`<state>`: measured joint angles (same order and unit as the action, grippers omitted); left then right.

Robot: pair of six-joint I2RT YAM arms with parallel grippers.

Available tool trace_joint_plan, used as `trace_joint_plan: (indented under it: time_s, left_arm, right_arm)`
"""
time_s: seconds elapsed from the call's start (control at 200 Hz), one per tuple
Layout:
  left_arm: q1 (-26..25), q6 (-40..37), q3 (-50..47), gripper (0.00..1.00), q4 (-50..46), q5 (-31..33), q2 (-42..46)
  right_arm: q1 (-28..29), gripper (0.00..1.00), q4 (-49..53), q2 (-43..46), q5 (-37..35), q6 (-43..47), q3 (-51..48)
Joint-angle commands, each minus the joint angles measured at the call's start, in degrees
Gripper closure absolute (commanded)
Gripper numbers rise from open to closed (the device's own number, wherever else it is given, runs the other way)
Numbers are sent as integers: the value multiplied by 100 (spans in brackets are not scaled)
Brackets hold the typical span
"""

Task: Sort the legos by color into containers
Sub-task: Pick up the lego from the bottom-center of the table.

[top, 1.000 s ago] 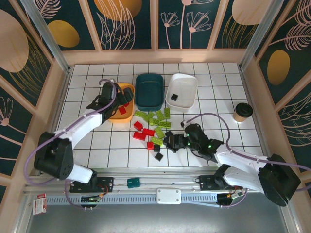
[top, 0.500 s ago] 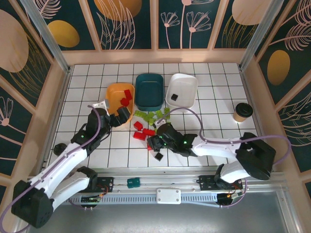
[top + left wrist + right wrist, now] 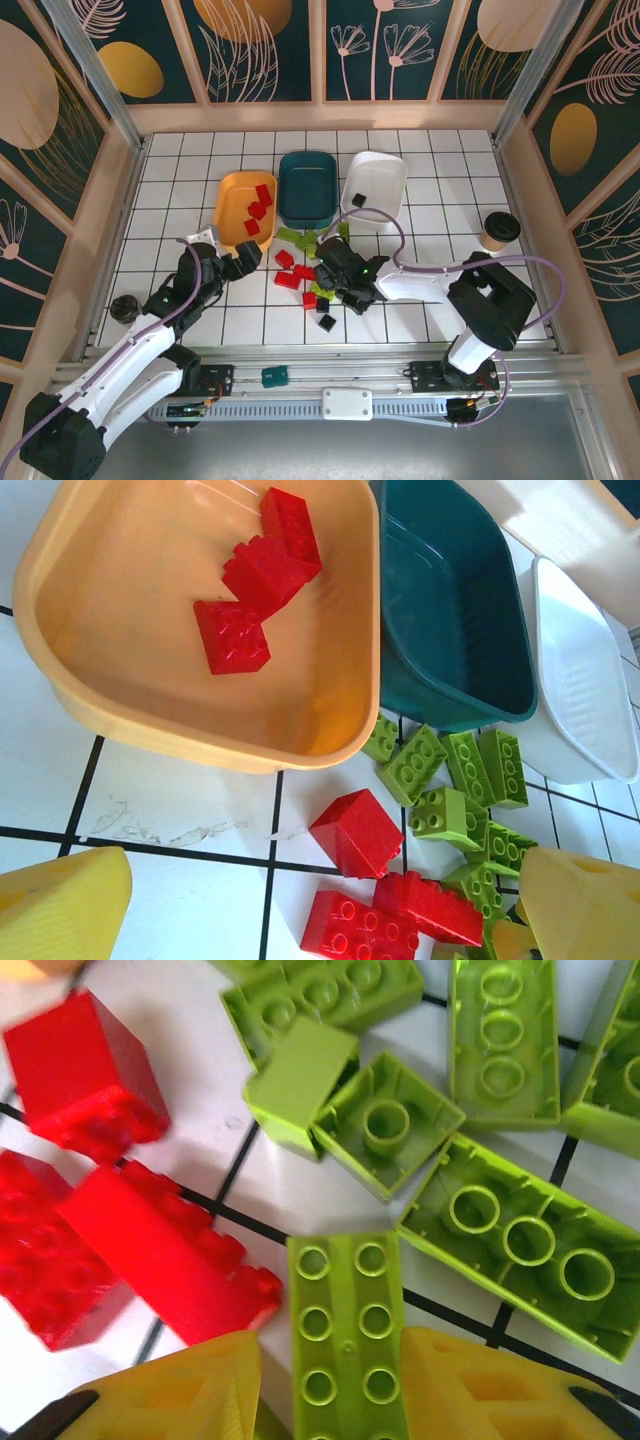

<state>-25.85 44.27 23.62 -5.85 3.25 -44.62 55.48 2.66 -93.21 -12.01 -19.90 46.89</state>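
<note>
Top camera high behind my two bases, looking down on the whole tiled table (image 3: 170, 180), left wrist camera low and near, facing the orange-yellow tray (image 3: 150, 725) over my left fingertips (image 3: 60, 905), right wrist camera nearer still, straight down on the lime bricks (image 3: 505, 1030), all three sharing the red bricks (image 3: 355, 830) beside them.

This is a robot test cell in a lab, not a home or a shop. Two white-and-black jointed robot arms, the left arm (image 3: 135, 345) and the right arm (image 3: 420, 285), are bolted to a grooved aluminium rail (image 3: 280, 408) along the near edge of a white tiled tabletop (image 3: 180, 160) ruled with a black grid. Pale wooden framing (image 3: 320, 115) boxes the tabletop in along its far, left and right edges. The framing carries dark teal wall panels (image 3: 265, 50) printed with gold discs and cream leaf outlines.

On the tiles sit staged props: small red, lime green and black studded plastic bricks (image 3: 330, 255), a shallow orange-yellow plastic tray (image 3: 228, 190), a dark teal tray (image 3: 307, 190) and a white tray (image 3: 385, 185).
</note>
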Motion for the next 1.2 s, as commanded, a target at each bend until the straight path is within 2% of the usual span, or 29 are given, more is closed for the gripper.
trace_joint_plan:
  time_s: [0.0, 0.28, 0.435, 0.646, 0.821, 1.016, 1.196]
  left_arm:
    - [-7, 77, -67, 1, 4, -20, 7]
    - [-8, 29, -30, 1, -39, -12, -4]
    - [-8, -1, 26, 1, -134, -19, 5]
    - [-8, -14, 90, 1, -232, -18, 102]
    - [-8, -31, 200, 1, -302, -33, 26]
    - [-6, -2, 249, 1, -338, -63, 32]
    - [-8, 59, 266, 1, -240, -157, 41]
  right_arm:
    - [-11, 57, 313, -277, -239, 203, 266]
    - [0, 54, 830, -850, -501, 485, 763]
    - [-21, 57, 1096, -874, -702, 522, 768]
    - [-151, 60, 1050, -659, -606, 434, 367]
    - [-143, 59, 826, -778, -141, 566, 476]
    - [-117, 76, 611, -557, -161, 613, 438]
    - [-193, 83, 186, 246, 1, 713, 84]
